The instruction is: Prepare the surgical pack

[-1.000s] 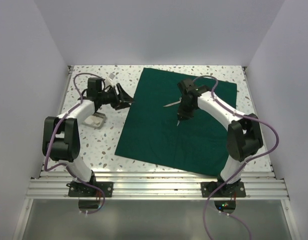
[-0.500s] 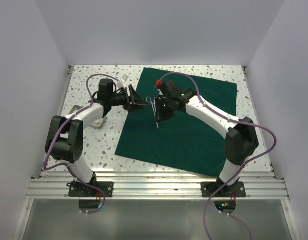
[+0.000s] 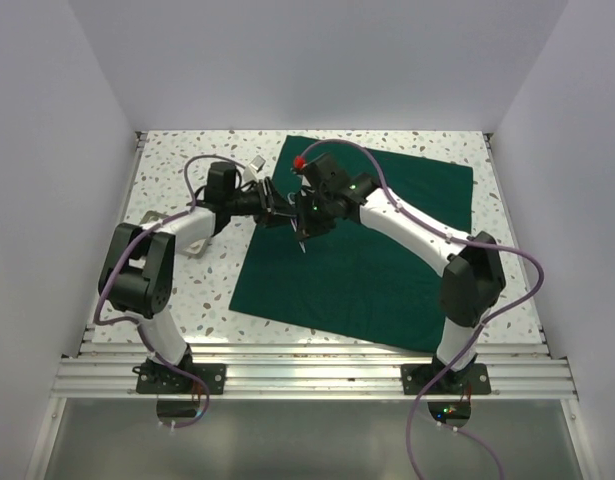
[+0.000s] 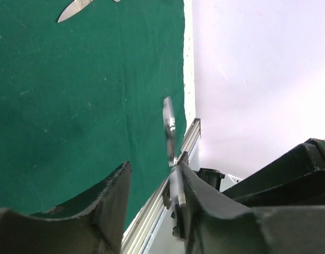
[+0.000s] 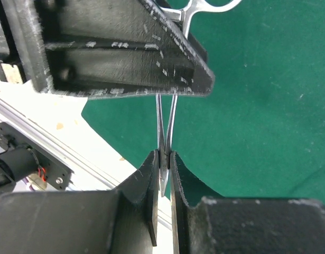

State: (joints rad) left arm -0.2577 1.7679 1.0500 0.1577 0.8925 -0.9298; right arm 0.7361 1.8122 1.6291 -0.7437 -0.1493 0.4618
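On speckled desk (image 3: pixel 187 290), inside white walls: found dark green drape (image 3: pixel 387 270) spread flat from centre toward 3 o'clock. Found both claws meeting over its 10 o'clock corner. Logged right claw (image 5: pixel 163 156) clenched on tip end of forceps (image 4: pixel 169 124), ring handles pointing away. Logged left claw (image 4: pixel 151 172) closing, fingers apart, forceps shaft between them beside one finger; cannot tell whether touching. Spotted blade lying on drape, apart from forceps.

You are looking at a white speckled table (image 3: pixel 187 290), with plain white walls (image 3: pixel 327 60) behind it and on both its sides. An aluminium rail (image 3: pixel 307 375) runs along the table's near edge. The light is soft and even.
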